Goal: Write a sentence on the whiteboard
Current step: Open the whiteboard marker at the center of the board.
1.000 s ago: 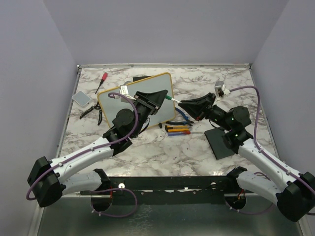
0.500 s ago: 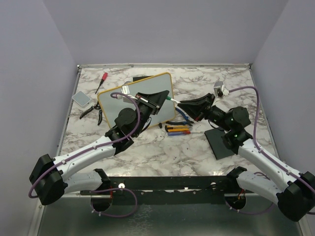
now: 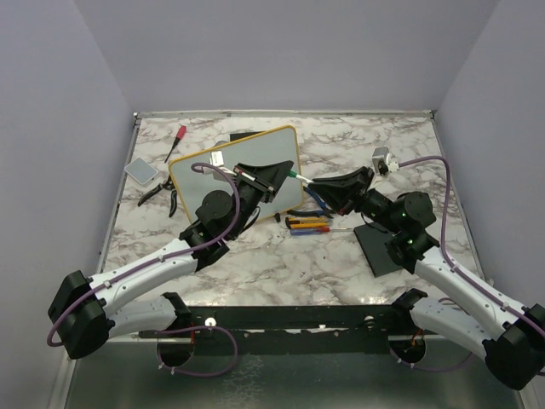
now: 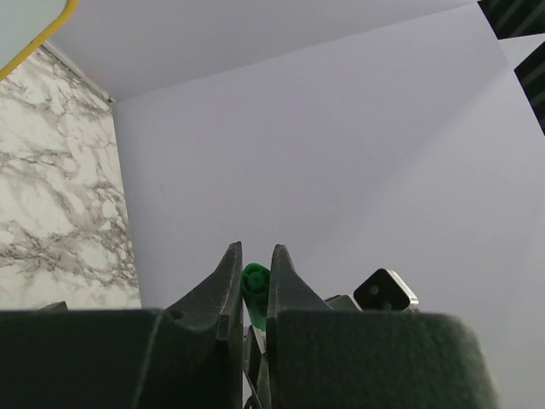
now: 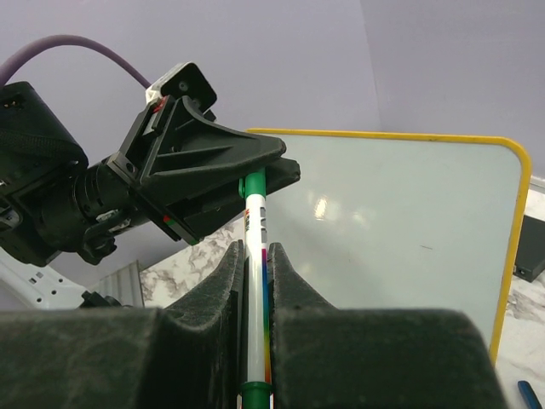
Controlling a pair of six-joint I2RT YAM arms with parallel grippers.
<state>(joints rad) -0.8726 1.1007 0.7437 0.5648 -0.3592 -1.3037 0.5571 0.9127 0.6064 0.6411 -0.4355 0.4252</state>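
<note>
**Uncapping the marker near the whiteboard**

The right gripper [image 5: 256, 249] is clamped on the marker [image 5: 258, 213] barrel while the left gripper [image 4: 254, 256] pinches its green cap [image 4: 254, 284]. The two meet in the air near the right edge of the whiteboard [image 3: 204, 181], which sits at the back-left of the table [image 3: 341, 264] and looks blank (no sentence on it yet). Next, I'd judge, the arms must pull straight apart along the marker's axis. Then the right arm can bring the tip to the board.

Yellow-framed whiteboard [image 3: 194, 181], marbled table [image 3: 281, 264]
</note>
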